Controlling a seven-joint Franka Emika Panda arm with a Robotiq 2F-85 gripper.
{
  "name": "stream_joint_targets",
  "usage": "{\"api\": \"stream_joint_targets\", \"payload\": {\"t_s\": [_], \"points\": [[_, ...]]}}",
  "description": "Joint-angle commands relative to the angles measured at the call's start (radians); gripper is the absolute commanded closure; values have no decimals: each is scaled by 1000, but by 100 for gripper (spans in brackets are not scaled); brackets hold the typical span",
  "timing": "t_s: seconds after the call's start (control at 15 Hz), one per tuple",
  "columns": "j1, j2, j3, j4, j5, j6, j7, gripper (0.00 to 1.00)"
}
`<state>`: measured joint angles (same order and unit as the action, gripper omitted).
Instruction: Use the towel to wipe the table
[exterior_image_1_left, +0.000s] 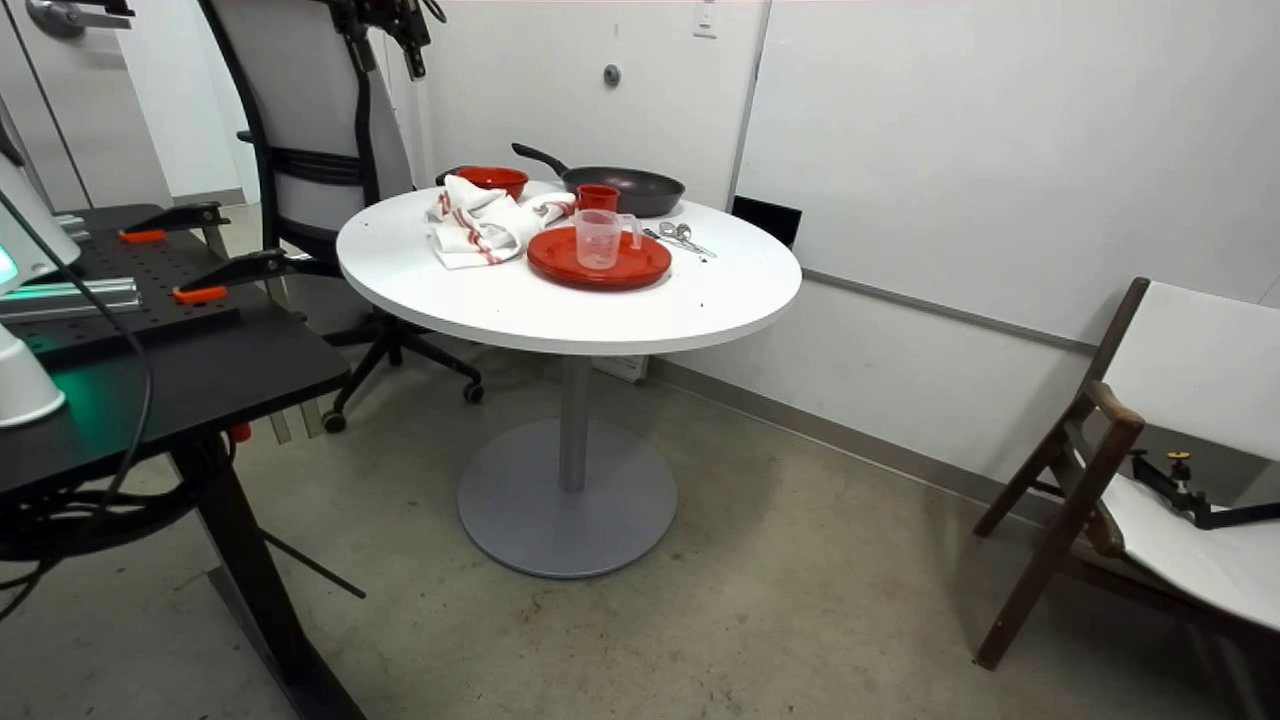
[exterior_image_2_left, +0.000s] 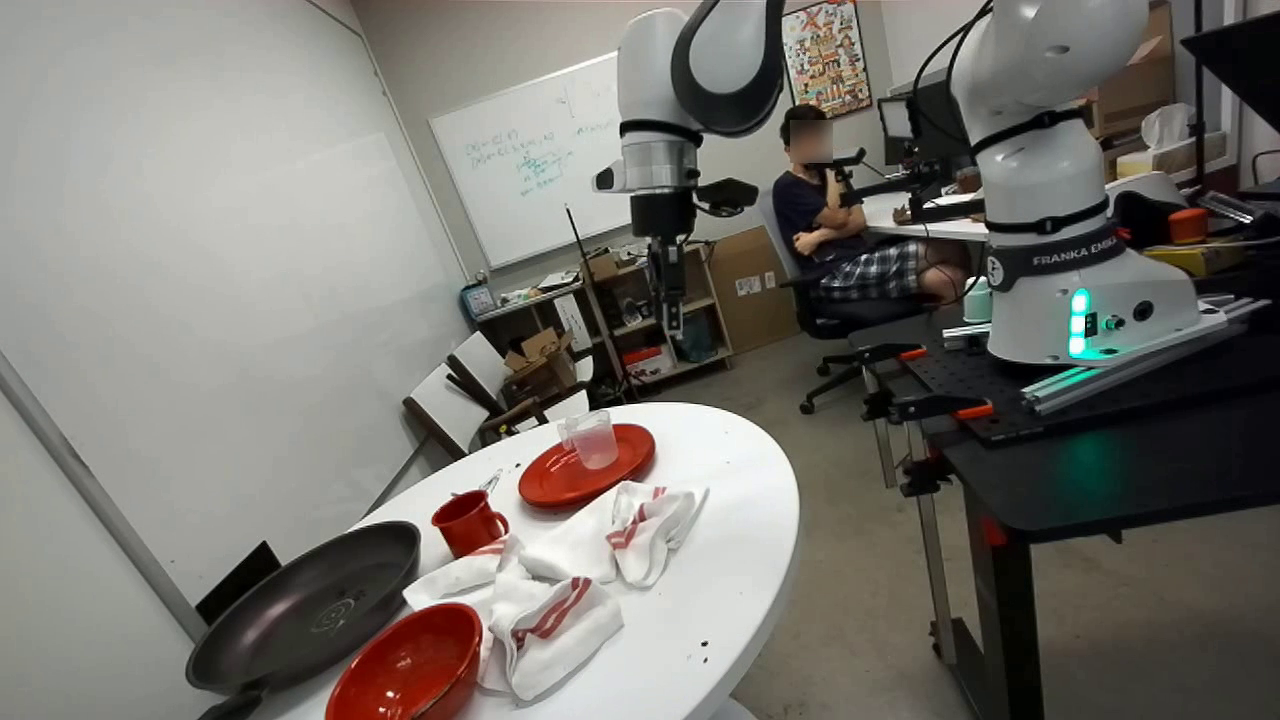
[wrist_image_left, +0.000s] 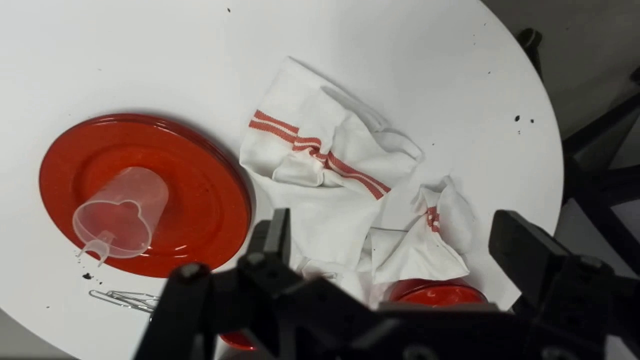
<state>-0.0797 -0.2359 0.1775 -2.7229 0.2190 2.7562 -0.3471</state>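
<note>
Towel (wrist_image_left: 330, 210): white with red stripes; lies crumpled on the table (wrist_image_left: 150, 60), between plate (wrist_image_left: 200, 210) and bowl (exterior_image_2_left: 410, 665).
Fingers (wrist_image_left: 522, 245): spread wide in the wrist view, gripping nothing.
Arm (exterior_image_2_left: 660, 160): in an exterior view, held over the table, the fingers pointing down, well apart from the towel.
Jug (exterior_image_2_left: 597, 442): clear, upright on the red plate.
Mug (exterior_image_2_left: 463, 525): red, between plate and pan (exterior_image_2_left: 310, 605), just beside the towel.
Utensils (exterior_image_1_left: 680, 238): metal, near the plate.
Specks (wrist_image_left: 517, 119): dark, scattered on the table, some near its rim.
</note>
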Motion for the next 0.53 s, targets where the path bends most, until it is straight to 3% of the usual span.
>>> {"api": "stream_joint_targets", "payload": {"t_s": [0.0, 0.47], "points": [[91, -31, -98, -19, -54, -4, 38, 0], [106, -3, -116, -12, -56, -1, 38, 0]]}}
